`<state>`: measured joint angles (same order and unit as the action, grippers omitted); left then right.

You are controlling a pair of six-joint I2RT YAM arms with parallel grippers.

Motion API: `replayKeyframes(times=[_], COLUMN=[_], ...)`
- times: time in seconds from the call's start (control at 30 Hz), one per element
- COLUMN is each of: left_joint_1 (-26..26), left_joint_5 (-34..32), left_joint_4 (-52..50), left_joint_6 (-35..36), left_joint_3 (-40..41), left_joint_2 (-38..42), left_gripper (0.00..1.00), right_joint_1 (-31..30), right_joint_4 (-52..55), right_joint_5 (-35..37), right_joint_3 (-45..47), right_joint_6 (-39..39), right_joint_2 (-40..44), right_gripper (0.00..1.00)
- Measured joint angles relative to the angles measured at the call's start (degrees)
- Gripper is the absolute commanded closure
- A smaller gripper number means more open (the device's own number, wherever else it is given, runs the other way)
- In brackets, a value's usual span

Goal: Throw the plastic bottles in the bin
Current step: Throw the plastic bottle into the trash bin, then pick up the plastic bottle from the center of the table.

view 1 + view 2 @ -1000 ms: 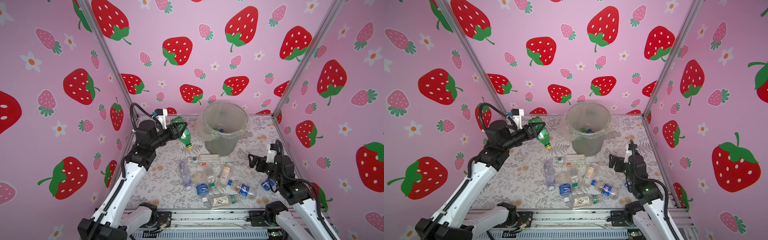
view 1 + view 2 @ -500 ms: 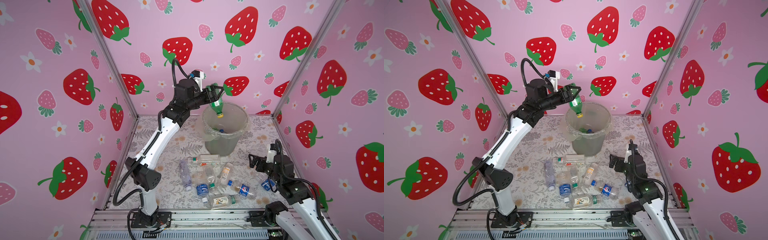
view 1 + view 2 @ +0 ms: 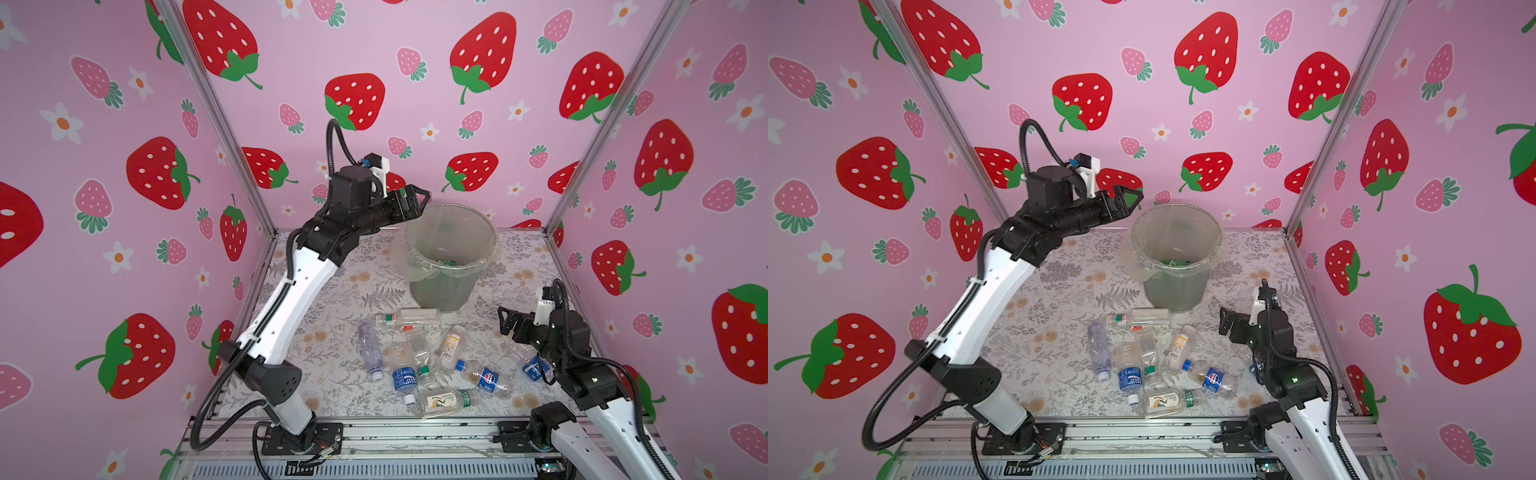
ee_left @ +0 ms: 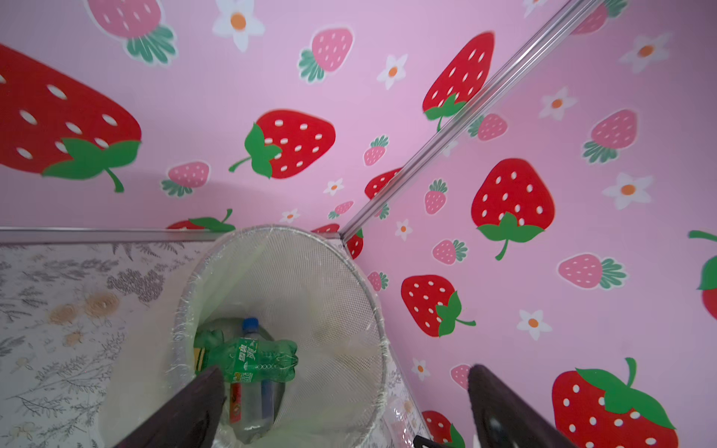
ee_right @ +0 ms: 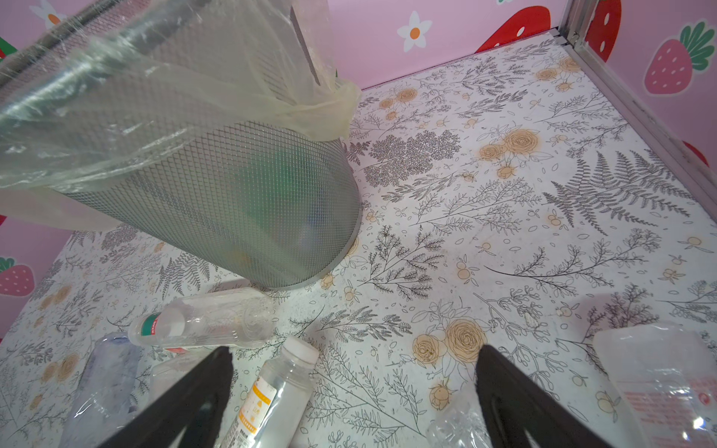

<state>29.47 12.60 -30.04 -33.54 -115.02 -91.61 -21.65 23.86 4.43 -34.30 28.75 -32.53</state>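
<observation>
Right, left claw (image 3: pixel 419 201) is up at the rim of the bin (image 3: pixel 441 286) near the table's back edge, jaws wide apart, nothing in them. The left wrist view looks inside at a slant: a green bottle (image 4: pixel 252 358) lies flat on the bottom, across a clear blue-capped one. So that one is in.

The other bottles (image 3: pixel 415 359) lie scattered between the bin and the table's front edge, all on their sides and well away from the left claw.

Right claw (image 3: pixel 512 325) is low on the table's right side, jaws fully apart, empty, touching nothing. It is much the nearer arm.

The white-capped bottle (image 5: pixel 280 382) with the orange label lies just ahead of it, nearer one finger than the other. Its long axis runs roughly along the claw's reach, cap end toward the bin. My call: it is the next pick, since the jaws would close across its width. A crushed clear bottle (image 5: pixel 659 372) lies just outside the other finger.
</observation>
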Motion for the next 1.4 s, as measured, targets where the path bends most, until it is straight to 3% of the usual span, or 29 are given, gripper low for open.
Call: replayKeyframes(times=[0.2, 0.43, 0.57, 0.87, 1.1, 1.4], left_joint_1=[-1.46, -3.08, -5.38, -14.49, -20.63, -24.24], left_joint_5=[-6.27, -15.58, -17.70, -15.02, -10.75, -5.44], left_joint_4=[0.83, -3.89, -4.70, -5.55, -8.59, -9.27], left_joint_6=[2.45, 6.82, 8.00, 7.58, 7.61, 6.62], left_joint_3=[13.09, 21.79, 28.61, 42.21, 46.97, 54.27], left_joint_2=[12.85, 16.00, 21.16, 29.66, 29.38, 31.76], left_gripper=[0.01, 0.01, 0.01, 0.01, 0.01, 0.01], right_joint_1=[0.00, 0.00, -0.20, -4.11, -9.60, -16.92], right_joint_4=[-0.17, -0.61, -1.77, -3.52, -4.04, -4.63], right_joint_5=[-0.72, -1.95, -3.04, -2.25, 0.79, 4.79], right_joint_3=[0.00, 0.00, -0.02, -0.02, -0.02, 0.76], right_joint_6=[-0.15, -0.48, -0.48, 0.09, 2.38, 5.84], right_joint_2=[-0.92, -1.49, -2.21, -5.46, -6.03, -7.76], right_gripper=[0.01, 0.01, 0.01, 0.01, 0.01, 0.01])
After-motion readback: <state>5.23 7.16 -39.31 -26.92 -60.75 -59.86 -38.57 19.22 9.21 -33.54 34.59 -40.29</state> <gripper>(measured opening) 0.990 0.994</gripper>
